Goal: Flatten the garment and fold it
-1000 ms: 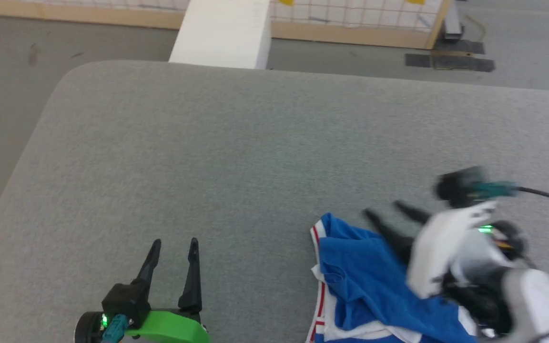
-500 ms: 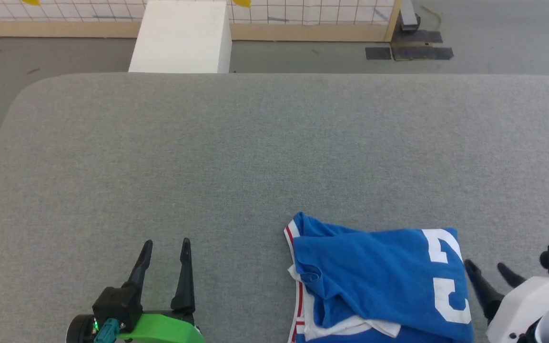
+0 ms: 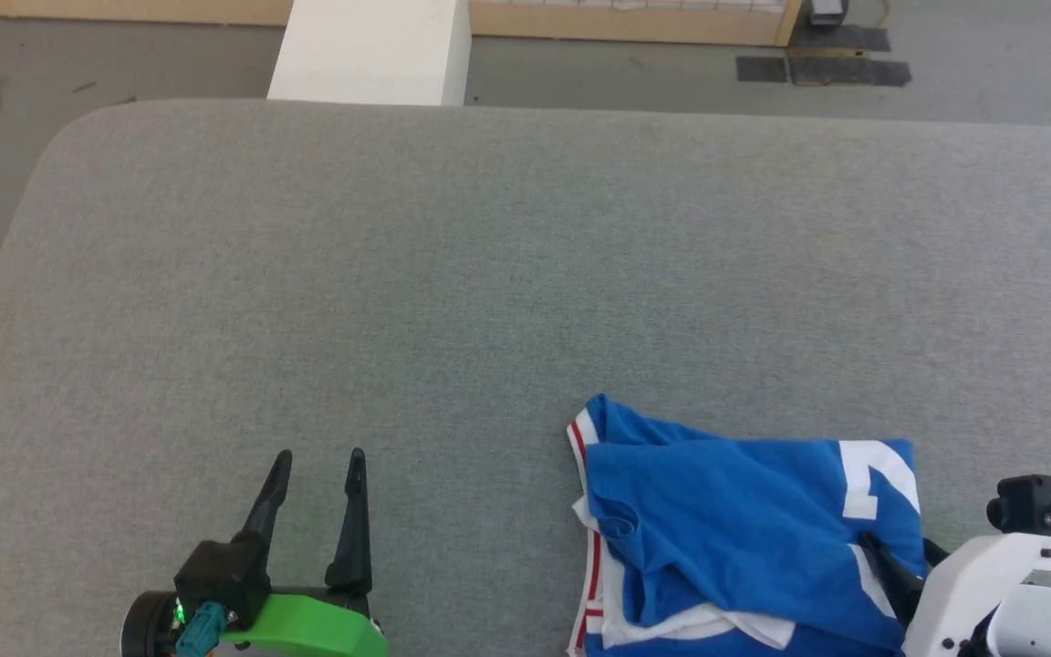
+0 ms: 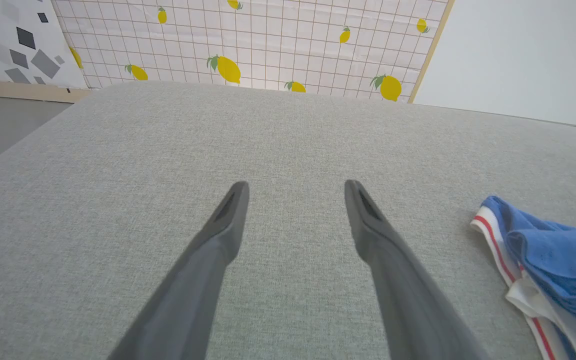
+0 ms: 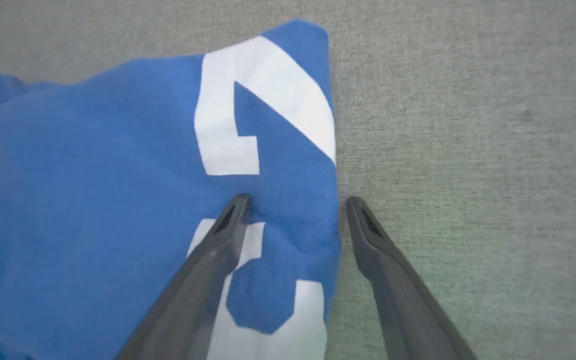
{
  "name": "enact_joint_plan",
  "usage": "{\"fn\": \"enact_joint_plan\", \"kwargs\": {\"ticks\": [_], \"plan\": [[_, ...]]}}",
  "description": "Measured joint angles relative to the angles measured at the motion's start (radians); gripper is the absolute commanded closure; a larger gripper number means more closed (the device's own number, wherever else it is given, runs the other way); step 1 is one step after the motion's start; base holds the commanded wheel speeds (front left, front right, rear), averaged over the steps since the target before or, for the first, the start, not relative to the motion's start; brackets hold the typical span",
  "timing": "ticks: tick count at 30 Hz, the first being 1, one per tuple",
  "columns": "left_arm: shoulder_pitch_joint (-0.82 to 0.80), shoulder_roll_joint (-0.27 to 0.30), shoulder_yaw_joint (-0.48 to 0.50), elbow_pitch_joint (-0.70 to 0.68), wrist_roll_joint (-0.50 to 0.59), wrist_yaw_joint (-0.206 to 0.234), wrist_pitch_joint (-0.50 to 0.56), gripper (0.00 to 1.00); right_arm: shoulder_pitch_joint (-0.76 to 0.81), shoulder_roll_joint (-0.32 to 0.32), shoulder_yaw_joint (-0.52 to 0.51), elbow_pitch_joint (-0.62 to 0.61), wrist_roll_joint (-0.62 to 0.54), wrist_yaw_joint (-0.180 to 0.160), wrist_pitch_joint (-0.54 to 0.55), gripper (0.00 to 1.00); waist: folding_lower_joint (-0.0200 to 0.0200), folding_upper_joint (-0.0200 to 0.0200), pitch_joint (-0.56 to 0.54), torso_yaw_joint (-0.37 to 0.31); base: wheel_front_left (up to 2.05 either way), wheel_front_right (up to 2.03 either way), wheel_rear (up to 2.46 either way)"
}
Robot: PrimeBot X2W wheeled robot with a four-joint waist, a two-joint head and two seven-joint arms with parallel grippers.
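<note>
The desk [image 3: 489, 274] is covered in matt grey woven cloth, slightly rough. The shirt [image 3: 744, 520] is soft matt blue knit with smoother white print. The left hand [image 3: 317, 453] and the right hand [image 5: 295, 200] have dark matt plastic fingers; the left one's shell is smooth green plastic.

Bright, even, diffuse indoor light; shadows v. faint & soft-edged. Head view sharp throughout. Wrist views wide-angle, softer toward bottom edge, where left tool [image 4: 295, 185] & right tool [image 5: 296, 200] go out of focus.
</note>
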Motion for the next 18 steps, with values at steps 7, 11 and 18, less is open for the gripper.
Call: {"fn": "enact_joint_plan", "kwargs": {"ticks": [7,11,18], "plan": [[-0.002,0.005,-0.003,-0.007,0.000,0.001,0.008,0.00,-0.023,0.000,-0.017,0.036,0.016,0.000,0.012,0.61,0.0000,0.0000,0.015,0.027,0.00,0.00,0.00],[-0.002,0.006,-0.008,-0.005,0.000,0.001,0.008,0.00,-0.023,-0.003,-0.005,0.037,0.023,0.000,0.018,1.00,0.0000,0.0000,0.005,0.029,0.00,0.00,0.00],[-0.002,0.009,-0.019,-0.006,0.001,0.001,0.008,0.00,-0.020,-0.041,0.055,0.014,0.015,0.000,-0.002,1.00,0.0000,0.0000,-0.022,0.014,0.00,0.00,0.00]]}}
